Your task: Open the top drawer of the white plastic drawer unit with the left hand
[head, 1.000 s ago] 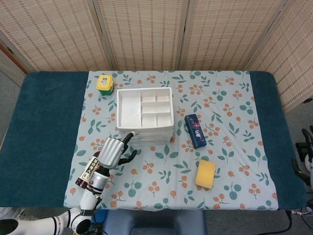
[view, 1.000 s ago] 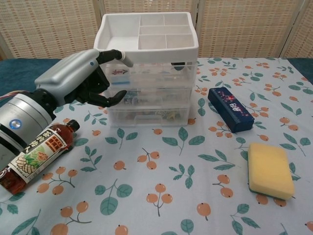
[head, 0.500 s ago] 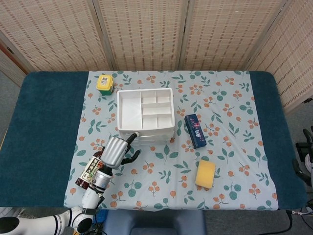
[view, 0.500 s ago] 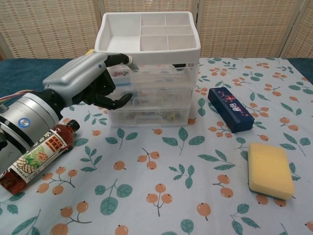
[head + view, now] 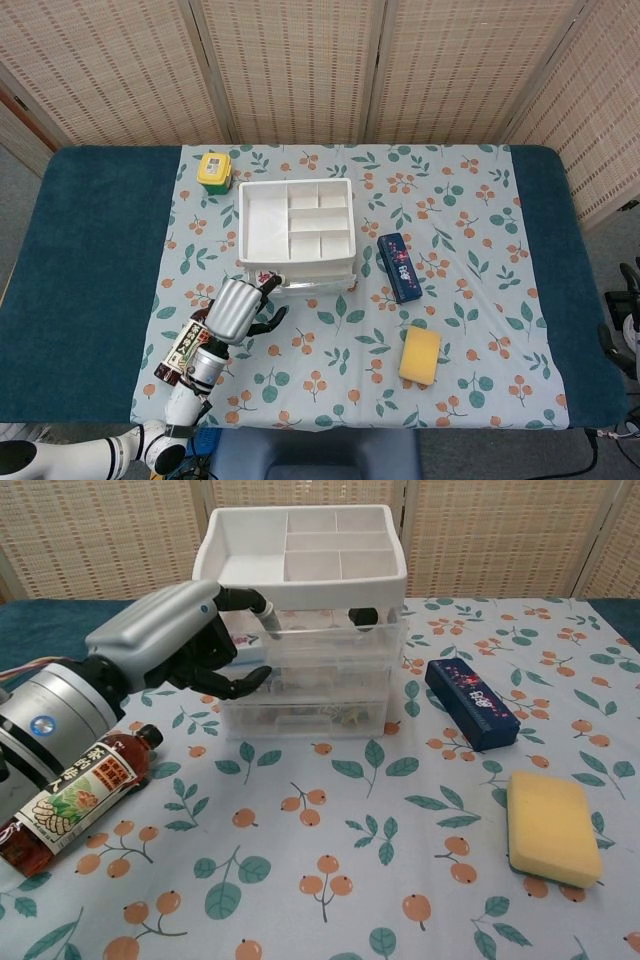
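The white plastic drawer unit (image 5: pixel 300 582) stands at the back of the floral cloth, with an open divided tray on top (image 5: pixel 296 184). Its clear top drawer (image 5: pixel 335 645) sticks out a little past the two drawers below. My left hand (image 5: pixel 165 635) is at the drawer's left front corner. One finger hooks over the drawer's front rim and the others curl under against its face. From above, the left hand (image 5: pixel 236 308) sits just in front of the unit's left corner. My right hand shows at the right edge of the head view.
A brown tea bottle (image 5: pixel 70 795) lies on its side under my left forearm. A dark blue case (image 5: pixel 472 705) lies right of the unit, and a yellow sponge (image 5: pixel 552 825) nearer the front. A small yellow container (image 5: pixel 215 170) stands behind the unit's left.
The left hand was already at the top drawer's front; it has hooked a finger over its rim, and drawn back slightly. The drawer now stands a little way out.
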Robot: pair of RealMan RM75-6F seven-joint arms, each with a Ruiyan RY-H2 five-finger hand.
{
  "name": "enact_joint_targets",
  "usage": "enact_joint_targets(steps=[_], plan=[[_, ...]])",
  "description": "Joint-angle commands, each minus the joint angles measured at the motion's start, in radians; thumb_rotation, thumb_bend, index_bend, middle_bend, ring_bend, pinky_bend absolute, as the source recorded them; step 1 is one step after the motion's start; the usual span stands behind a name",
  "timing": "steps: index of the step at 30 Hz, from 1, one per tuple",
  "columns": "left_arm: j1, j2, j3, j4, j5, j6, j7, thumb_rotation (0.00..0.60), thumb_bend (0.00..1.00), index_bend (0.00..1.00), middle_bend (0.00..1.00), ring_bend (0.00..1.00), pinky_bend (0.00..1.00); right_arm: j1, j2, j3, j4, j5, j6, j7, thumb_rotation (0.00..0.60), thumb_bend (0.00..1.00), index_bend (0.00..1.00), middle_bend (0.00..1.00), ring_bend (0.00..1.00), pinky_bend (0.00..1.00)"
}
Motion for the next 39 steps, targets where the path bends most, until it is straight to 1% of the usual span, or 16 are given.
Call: enact_joint_targets(steps=[1,10,21,39], plan=[[0.002,0.004,0.005,-0.005,0.004,0.004,-0.001,0.6,0.36,0.38,1.0,1.0,1.0,0.0,-0.001,0.0,0.0,0.0,-0.001,0.0,0.6,0.39,0.0,0.01,0.01,0.02],[0.009,0.03,0.028,-0.035,0.02,0.01,0.016,0.6,0.36,0.4,1.0,1.0,1.0,-0.002,-0.001,-0.001,0.0,-0.003,0.002,0.002,0.6,0.39,0.0,0.01,0.01,0.02],[0.016,0.066,0.052,-0.092,0.022,-0.006,0.055,0.6,0.36,0.43,1.0,1.0,1.0,-0.006,-0.002,-0.003,0.001,-0.006,0.008,0.005,0.6,0.39,0.0,0.01,0.01,0.02],[0.029,0.115,0.067,-0.185,0.02,-0.012,0.097,0.6,0.36,0.43,1.0,1.0,1.0,-0.008,-0.003,-0.003,0.004,-0.009,0.01,0.01,0.6,0.39,0.0,0.01,0.01,0.02]])
